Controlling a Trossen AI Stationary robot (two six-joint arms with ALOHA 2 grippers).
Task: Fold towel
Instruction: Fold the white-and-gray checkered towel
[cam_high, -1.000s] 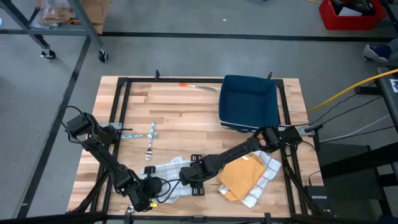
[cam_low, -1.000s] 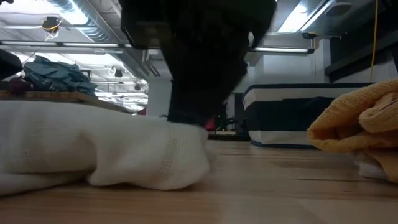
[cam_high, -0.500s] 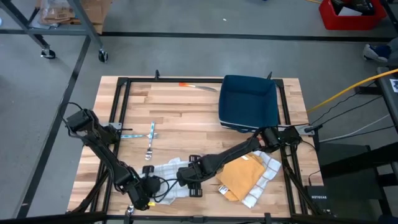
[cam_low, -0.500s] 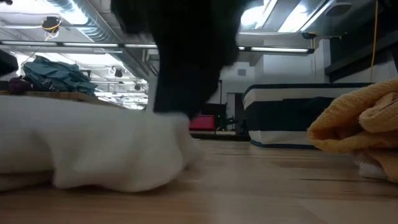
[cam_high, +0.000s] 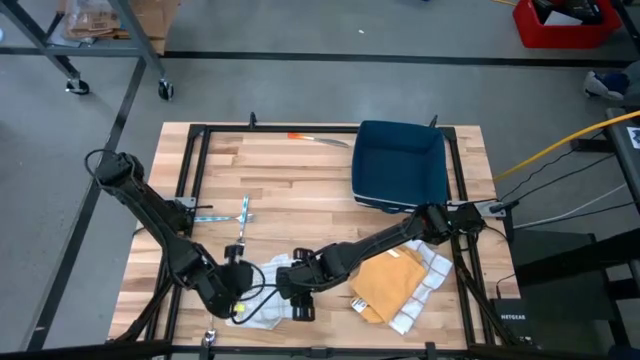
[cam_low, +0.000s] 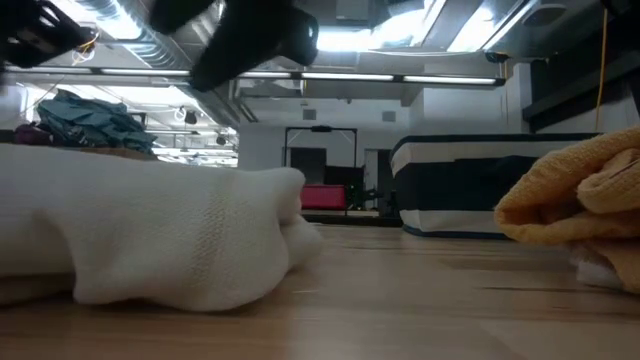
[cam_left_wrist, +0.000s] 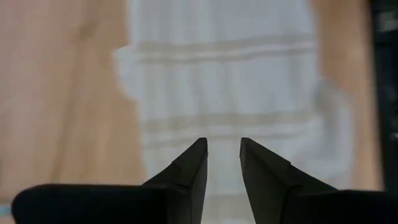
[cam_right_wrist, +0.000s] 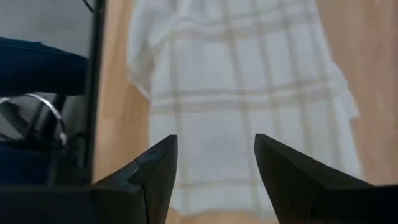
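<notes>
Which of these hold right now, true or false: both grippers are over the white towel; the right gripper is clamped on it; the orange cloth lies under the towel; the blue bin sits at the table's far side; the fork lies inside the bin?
1. Left gripper and right gripper are both over the white towel. True.
2. The right gripper is clamped on the towel. False: its fingers are open, with nothing between them.
3. The orange cloth lies under the towel. False: it lies apart, on a checked cloth.
4. The blue bin sits at the far side. True.
5. The fork lies inside the bin. False: it lies on the table.

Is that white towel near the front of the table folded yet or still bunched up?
Still bunched up: the white towel lies rumpled in the high view and humped in the low view.
</notes>
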